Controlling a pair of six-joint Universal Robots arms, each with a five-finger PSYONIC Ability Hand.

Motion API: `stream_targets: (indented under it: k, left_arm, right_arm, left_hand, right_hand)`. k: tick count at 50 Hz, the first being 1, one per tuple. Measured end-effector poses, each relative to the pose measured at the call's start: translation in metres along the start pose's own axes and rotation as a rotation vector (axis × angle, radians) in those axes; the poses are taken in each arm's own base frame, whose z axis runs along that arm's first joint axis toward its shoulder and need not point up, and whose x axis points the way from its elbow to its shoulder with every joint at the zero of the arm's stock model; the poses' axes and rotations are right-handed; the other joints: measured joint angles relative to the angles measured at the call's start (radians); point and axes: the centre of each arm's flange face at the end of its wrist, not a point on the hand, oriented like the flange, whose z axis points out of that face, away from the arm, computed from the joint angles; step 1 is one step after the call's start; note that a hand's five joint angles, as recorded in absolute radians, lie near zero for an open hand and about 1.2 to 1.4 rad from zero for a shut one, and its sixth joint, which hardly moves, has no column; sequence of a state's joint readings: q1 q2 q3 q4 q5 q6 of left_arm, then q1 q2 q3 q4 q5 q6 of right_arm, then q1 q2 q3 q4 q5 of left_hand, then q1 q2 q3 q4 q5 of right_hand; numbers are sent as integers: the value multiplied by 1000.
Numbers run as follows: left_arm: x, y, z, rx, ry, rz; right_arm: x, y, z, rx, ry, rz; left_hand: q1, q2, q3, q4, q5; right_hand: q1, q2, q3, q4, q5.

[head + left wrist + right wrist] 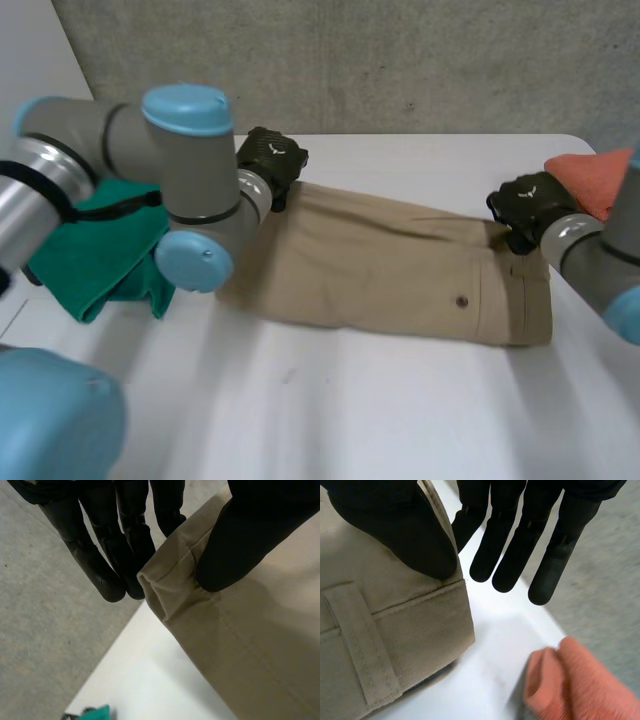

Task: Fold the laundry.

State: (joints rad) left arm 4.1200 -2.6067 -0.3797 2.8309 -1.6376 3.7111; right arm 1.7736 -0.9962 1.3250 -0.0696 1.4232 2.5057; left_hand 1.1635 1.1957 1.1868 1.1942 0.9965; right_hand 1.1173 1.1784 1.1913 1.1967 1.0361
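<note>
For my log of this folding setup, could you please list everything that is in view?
trousers: one, khaki, held up by both hands over the table's middle.
green cloth: one, bunched at the table's left side.
orange cloth: one, at the far right edge, beside the right hand.
table: one, white.
left hand: black, thumb on the trousers' far hem corner, fingers straight.
right hand: black, thumb on the far waistband corner, fingers straight past the cloth.

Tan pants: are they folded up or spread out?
Spread out. The tan pants are held out long above the table, left hand at one end, right hand at the other.
</note>
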Motion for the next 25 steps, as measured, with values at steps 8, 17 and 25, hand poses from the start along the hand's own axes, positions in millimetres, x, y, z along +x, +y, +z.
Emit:
stream_targets:
  k: [8,17,25]
  left_arm:
    - [16,8,32,118,-65,26]
    - [19,-9,25,163,-130,-29]
    - [14,-20,-8,152,-69,-137]
  right_arm:
    - [-9,19,54,122,175,-91]
    - [-3,11,51,106,251,-26]
    - [-1,10,-21,-204,-24,156]
  left_hand:
    - [-554,-512,-499,-512,-484]
    - [-976,-991,-980,-996,-946]
    - [-976,-991,-980,-997,-946]
  right_hand:
    - [-707,-763,-750,-741,-774]
    - [-893,-963,-982,-981,-994]
    - [-893,-963,-982,-981,-994]
